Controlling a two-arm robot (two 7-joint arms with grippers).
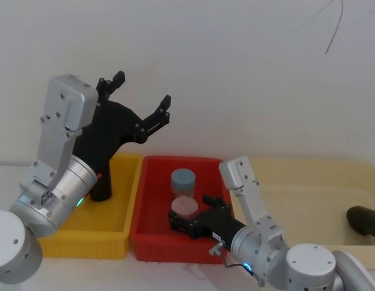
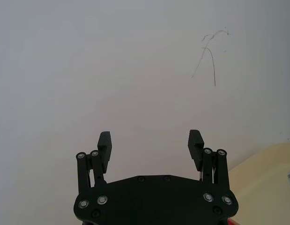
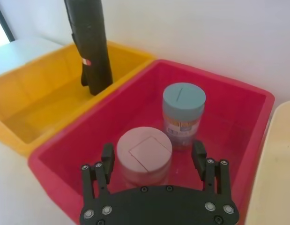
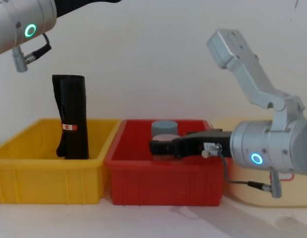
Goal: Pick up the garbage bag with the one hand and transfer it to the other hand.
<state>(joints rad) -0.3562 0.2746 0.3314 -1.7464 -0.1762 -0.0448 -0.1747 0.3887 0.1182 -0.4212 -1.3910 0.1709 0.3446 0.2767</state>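
Tall black rolled-plastic garbage bag stood upright, long axis vertical, in yellow plastic bin, pink-lidded jar and blue-lidded jar held in red plastic bin, left gripper raised high, jaws spread wide, empty, right gripper lowered into red bin, jaws wide either side of pink-lidded jar.

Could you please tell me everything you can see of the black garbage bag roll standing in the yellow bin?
The garbage bag, a tall, slim black cylinder of rolled, slightly creased plastic, stands near-upright in the yellow plastic bin, reaching well above its rim. A small red-and-white label sits partway up its side, and a loose flap of plastic runs down one edge. Its base rests on the bin's floor toward the back. Nothing grips it: the left tool hangs open above it, and the right tool is open over the red bin alongside.
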